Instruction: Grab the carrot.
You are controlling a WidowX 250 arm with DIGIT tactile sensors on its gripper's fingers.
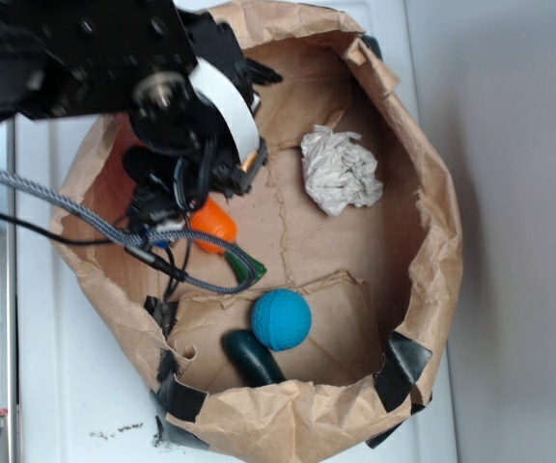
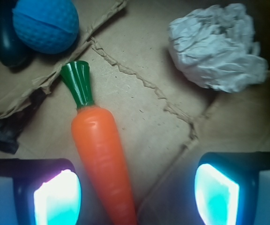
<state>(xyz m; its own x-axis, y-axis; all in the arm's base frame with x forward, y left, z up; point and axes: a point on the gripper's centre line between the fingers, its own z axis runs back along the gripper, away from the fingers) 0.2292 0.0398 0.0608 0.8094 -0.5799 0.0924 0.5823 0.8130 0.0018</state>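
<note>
Clearly the carrot (image 2: 102, 154) lies flat on the floor of the paper bag (image 1: 423, 193), stem toward 12 o'clock in the wrist view, not yet gripped. Its tapered end runs off the bottom edge. The tool (image 2: 137, 192) hovers spread wide, the carrot nearer its left pad. Closing remains. A blue ball (image 2: 46, 23) sits at 11 o'clock, crumpled paper (image 2: 219, 47) at 2.

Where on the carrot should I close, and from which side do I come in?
Grip the carrot on its thick orange body just below the green stem, coming straight down from above. It lies flat on the paper floor, and in the wrist view it sits nearer one finger, so centre the open gripper across its width first.
</note>
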